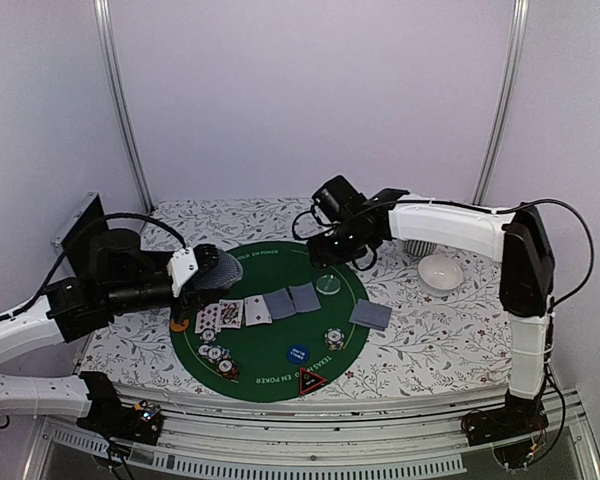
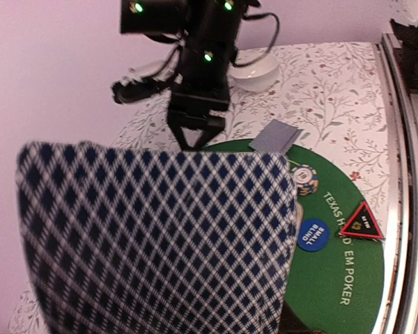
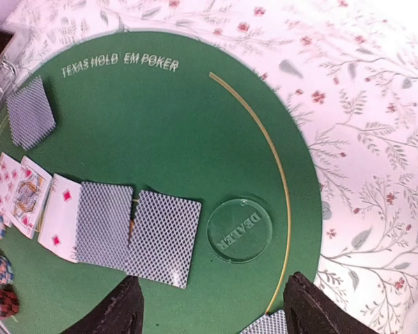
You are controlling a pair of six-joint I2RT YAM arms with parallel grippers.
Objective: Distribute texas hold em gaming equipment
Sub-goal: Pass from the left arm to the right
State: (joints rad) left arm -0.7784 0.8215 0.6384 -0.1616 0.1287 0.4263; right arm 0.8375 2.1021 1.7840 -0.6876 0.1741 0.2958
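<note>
A round green poker mat [image 1: 270, 262] lies mid-table. My left gripper [image 1: 204, 276] is closing on a grey-blue-backed playing card [image 2: 160, 236], held over the mat's left edge; the card hides the fingers in the left wrist view. My right gripper [image 3: 212, 309] is open and empty, hovering just above the clear dealer disc [image 3: 239, 229], which lies flat on the mat [image 1: 329, 284]. Three face-up cards [image 1: 230, 313] and two face-down cards [image 1: 292, 300] lie in a row. Another face-down card [image 1: 370, 315] lies at the mat's right edge.
Striped chips [image 1: 334, 338] sit near the mat's front right edge and more chips [image 1: 216, 357] at the left. A blue button [image 1: 297, 353], a red-black triangle [image 1: 313, 380] and an orange button [image 1: 181, 325] lie near the mat's edge. A white bowl [image 1: 441, 271] and a ribbed cup [image 1: 420, 247] stand at the right.
</note>
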